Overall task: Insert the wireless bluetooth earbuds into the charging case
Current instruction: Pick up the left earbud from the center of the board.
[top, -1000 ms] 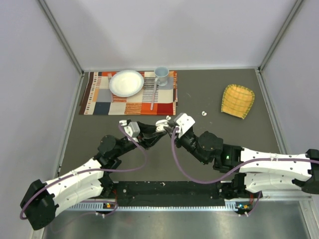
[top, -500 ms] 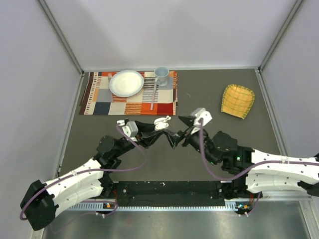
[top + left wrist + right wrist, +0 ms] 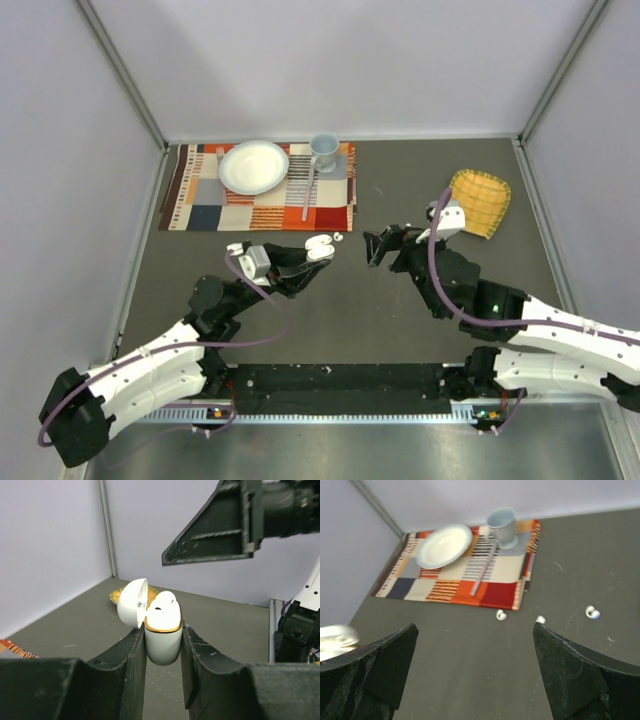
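Observation:
My left gripper (image 3: 163,639) is shut on the white charging case (image 3: 163,645) and holds it upright above the table. The case's lid (image 3: 131,601) is swung open to the left. One white earbud (image 3: 164,603) sits in the case's gold-rimmed mouth. In the top view the case (image 3: 319,247) is at the table's middle. My right gripper (image 3: 385,244) stands open to the right of it, apart, with nothing between its fingers. Loose small white earbuds (image 3: 501,615) (image 3: 540,620) (image 3: 592,612) lie on the dark table ahead of the right gripper (image 3: 474,630).
A striped placemat (image 3: 220,212) at the back left carries a white plate (image 3: 253,166), a pale blue cup (image 3: 323,150) and a knife (image 3: 309,190). A yellow checked cloth (image 3: 477,202) lies at the back right. Grey walls close in the table.
My right gripper has opened wide and drawn back to the right, away from the case. My left gripper still holds the case, shifted only slightly.

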Controlling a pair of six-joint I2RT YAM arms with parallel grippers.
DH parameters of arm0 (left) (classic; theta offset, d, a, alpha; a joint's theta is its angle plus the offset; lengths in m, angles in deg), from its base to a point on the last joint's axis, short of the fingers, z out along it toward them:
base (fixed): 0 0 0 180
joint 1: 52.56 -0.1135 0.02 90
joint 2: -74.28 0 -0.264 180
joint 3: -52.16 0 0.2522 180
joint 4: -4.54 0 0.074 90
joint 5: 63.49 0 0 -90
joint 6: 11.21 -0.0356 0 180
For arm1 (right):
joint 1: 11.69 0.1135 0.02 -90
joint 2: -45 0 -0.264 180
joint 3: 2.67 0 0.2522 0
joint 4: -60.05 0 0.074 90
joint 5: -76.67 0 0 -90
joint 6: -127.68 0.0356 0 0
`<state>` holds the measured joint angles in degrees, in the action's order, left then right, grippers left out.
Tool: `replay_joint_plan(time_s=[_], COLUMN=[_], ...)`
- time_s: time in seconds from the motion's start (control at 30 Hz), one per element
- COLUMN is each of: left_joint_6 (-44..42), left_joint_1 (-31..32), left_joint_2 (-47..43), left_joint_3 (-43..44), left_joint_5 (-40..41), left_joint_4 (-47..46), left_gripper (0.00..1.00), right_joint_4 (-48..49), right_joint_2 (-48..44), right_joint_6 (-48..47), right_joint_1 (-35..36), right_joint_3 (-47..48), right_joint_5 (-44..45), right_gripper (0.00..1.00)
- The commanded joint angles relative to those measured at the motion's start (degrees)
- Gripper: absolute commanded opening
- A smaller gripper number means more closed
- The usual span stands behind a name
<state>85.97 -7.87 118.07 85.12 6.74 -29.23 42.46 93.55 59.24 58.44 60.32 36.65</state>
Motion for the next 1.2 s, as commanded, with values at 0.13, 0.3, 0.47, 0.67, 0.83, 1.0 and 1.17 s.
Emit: replay_joint_plan(time_s=[0.13, 0.3, 0.47, 0.67, 0.83, 1.0, 1.17], left_joint_6=[-0.59, -1.2, -2.43, -3.75, -4.72, -5.34, -5.51], left_joint_1=[-0.13, -0.04, -0.04, -0.04, -0.04, -0.13, -0.04], left_joint_2=[-2.74, -4.85, -7.84, -13.46, -16.37, -18.65, -21.55], left_joint_3=[0.13, 0.22, -0.22, -0.92, -0.92, -1.36, -2.76], left_joint_5=[0.79, 0.35, 0.61, 2.19, 3.33, 3.6, 5.35], left_joint_4=[-0.02, 1.73, 4.63, 8.85, 11.75, 14.13, 15.44], left_gripper=[0.0, 0.0, 0.0, 0.0, 0.0, 0.0, 0.0], right_joint_4=[-22.17, -31.2, -31.94, -31.33, -30.09, -30.97, -33.69], right_joint_2=[1.45, 11.1, 21.12, 25.44, 33.51, 43.79, 48.82], right_joint_6=[23.87, 24.84, 27.83, 34.43, 29.76, 37.05, 41.01], right_joint_1=[-20.6, -30.38, -33.56, -34.62, -37.95, -40.6, -40.6], right_joint_3=[4.03, 8.41, 12.55, 17.3, 20.98, 23.44, 27.23], right_joint_5=[-16.55, -29.55, -31.79, -32.46, -41.42, -48.57, -45.32], right_gripper=[0.92, 0.99, 0.99, 0.99, 0.99, 0.93, 0.87])
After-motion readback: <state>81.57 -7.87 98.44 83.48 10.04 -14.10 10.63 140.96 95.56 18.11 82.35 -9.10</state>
